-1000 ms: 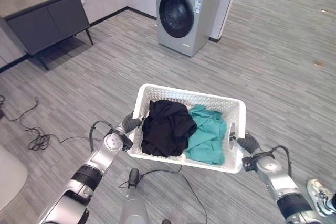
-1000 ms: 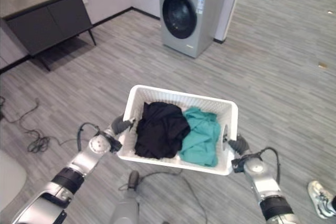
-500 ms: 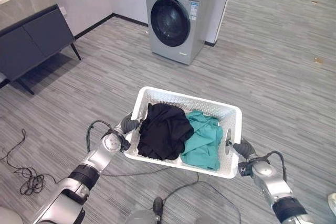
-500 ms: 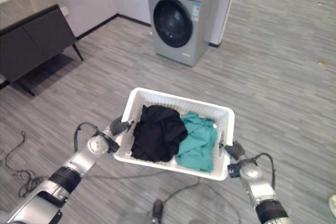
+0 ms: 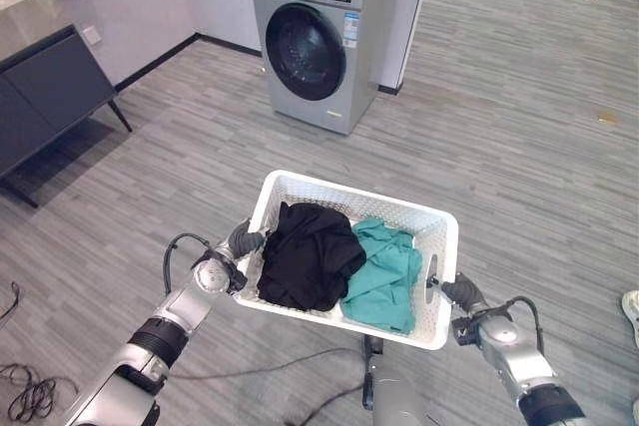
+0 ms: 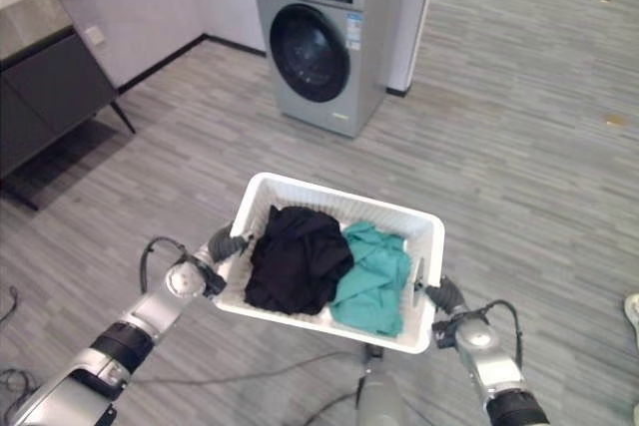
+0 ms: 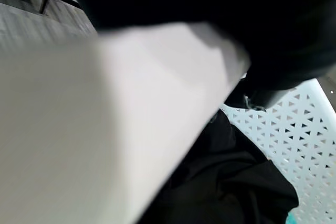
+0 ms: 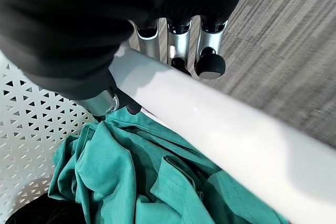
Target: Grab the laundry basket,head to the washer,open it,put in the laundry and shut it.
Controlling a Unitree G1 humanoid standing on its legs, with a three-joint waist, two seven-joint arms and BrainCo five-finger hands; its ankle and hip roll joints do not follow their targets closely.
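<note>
Basket [image 5: 439,231] is up off the floor, left hand [image 5: 243,241] and right hand [image 8: 168,40] with fingers curled on its rims, black and teal laundry [image 5: 344,261] inside. Washer [image 5: 315,37] ahead with door closed: approach, opening, loading and shutting remain.

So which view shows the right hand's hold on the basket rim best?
The right wrist view: the right hand curls its fingers over the white laundry basket rim. The eye views show that hand at the basket's end, small and partly hidden.
</note>
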